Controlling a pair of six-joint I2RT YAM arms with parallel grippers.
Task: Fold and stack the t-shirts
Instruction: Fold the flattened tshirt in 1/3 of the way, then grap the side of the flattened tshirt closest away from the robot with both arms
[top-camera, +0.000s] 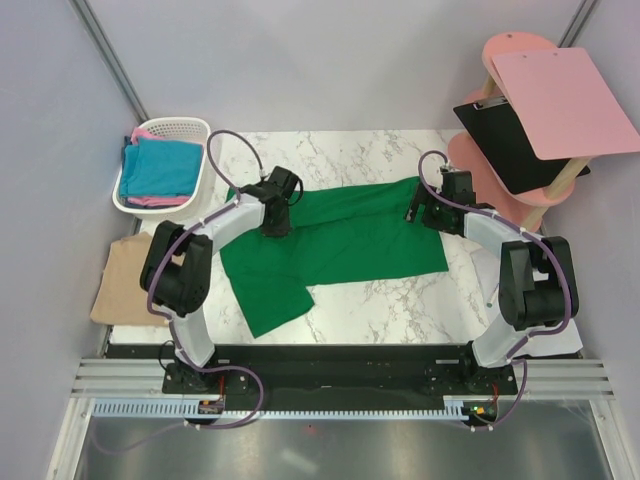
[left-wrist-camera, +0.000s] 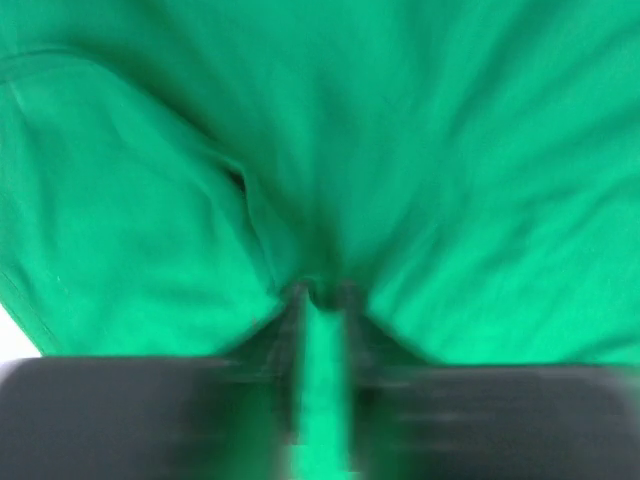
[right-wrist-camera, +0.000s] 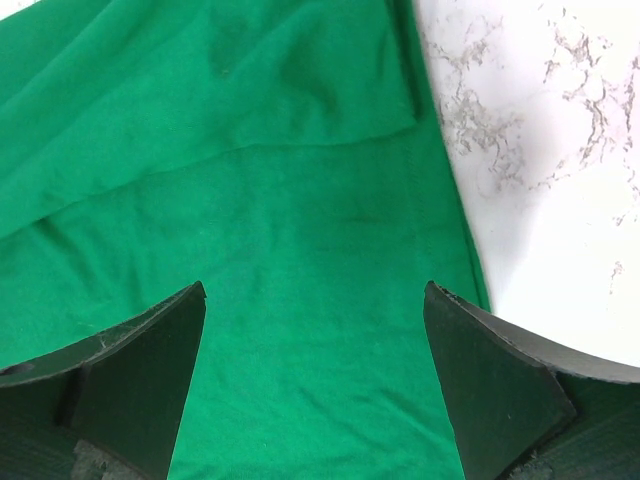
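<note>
Because the green t-shirt (top-camera: 340, 240) is light, limp cloth spread on the table (top-camera: 400, 300), grip it at hems and corners. The left hand (left-wrist-camera: 322, 295) is opening, over a fold. The right hand (right-wrist-camera: 315, 300) is wide open and empty over the hem. The tan t-shirt (top-camera: 120, 285) lies near-left. The basket (top-camera: 195, 135) stands farther back. Both are apart from the green t-shirt.

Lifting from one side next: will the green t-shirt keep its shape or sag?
Likely floppy: the green t-shirt bunches into folds under the left gripper, so it should drape, not hold shape. Pushed, it would probably wrinkle rather than slide flat on the table.
</note>
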